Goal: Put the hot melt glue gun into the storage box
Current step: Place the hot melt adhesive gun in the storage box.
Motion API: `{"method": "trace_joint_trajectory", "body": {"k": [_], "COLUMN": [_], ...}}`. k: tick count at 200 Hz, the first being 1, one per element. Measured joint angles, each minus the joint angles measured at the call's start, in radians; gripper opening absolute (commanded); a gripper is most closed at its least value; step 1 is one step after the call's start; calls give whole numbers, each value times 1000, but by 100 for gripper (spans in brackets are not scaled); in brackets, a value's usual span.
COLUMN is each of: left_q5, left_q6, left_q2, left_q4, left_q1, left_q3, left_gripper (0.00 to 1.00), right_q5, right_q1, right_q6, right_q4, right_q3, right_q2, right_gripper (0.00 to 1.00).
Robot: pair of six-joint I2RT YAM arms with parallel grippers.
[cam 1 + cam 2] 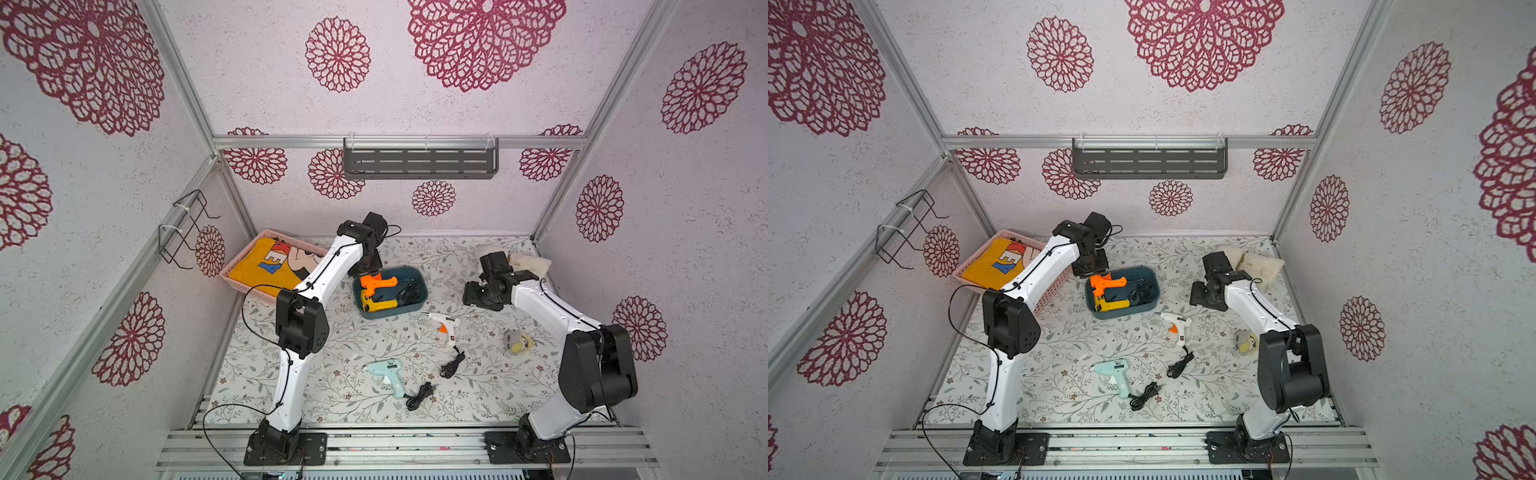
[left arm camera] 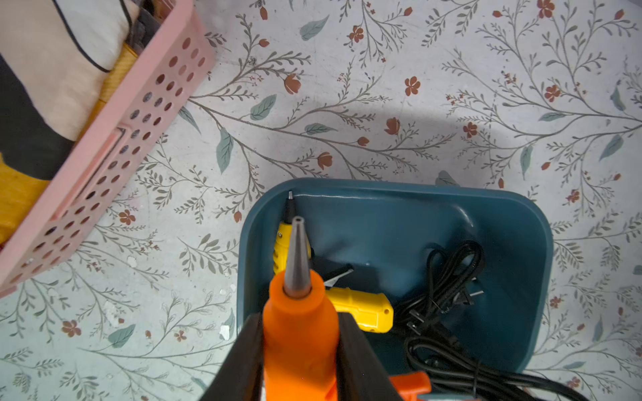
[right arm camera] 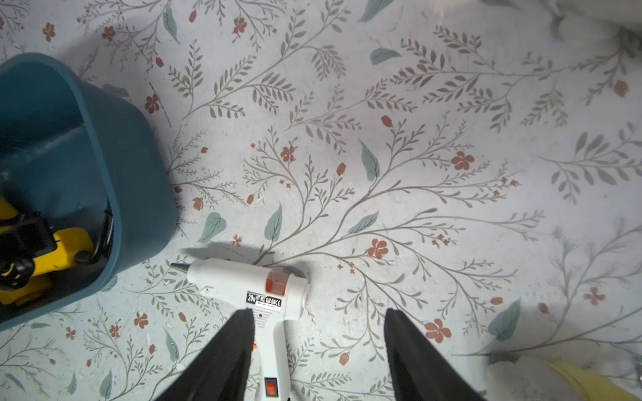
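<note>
- The left arm [image 1: 328,270] bends over the left end of the storage box [image 1: 399,312]; its jaws clamp the orange glue gun [image 2: 300,326], nozzle over the box.
- The right arm [image 1: 540,307] hovers, jaws wide and empty, above the white glue gun [image 3: 243,284] on the surface [image 1: 478,395].
- The pink basket [image 1: 249,289] holds a yellow garment [image 1: 253,270].
- The storage box holds a yellow glue gun [image 1: 378,306] and black cord [image 1: 407,291].
</note>
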Motion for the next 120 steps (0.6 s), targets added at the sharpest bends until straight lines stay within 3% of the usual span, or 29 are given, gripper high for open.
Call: {"method": "trace_joint_trajectory", "body": {"k": [120], "left_q5": [36], "left_q6": [-29], "left_q2": [236], "left_q4": [-31], "left_q1": [14], "left_q3": [154], "left_gripper": [11], "right_q5": [0], "right_q1": [0], "right_q6": [0], "right_q4": [-4], "right_q3": [0], "right_q2": [0], "right_gripper": [66]}}
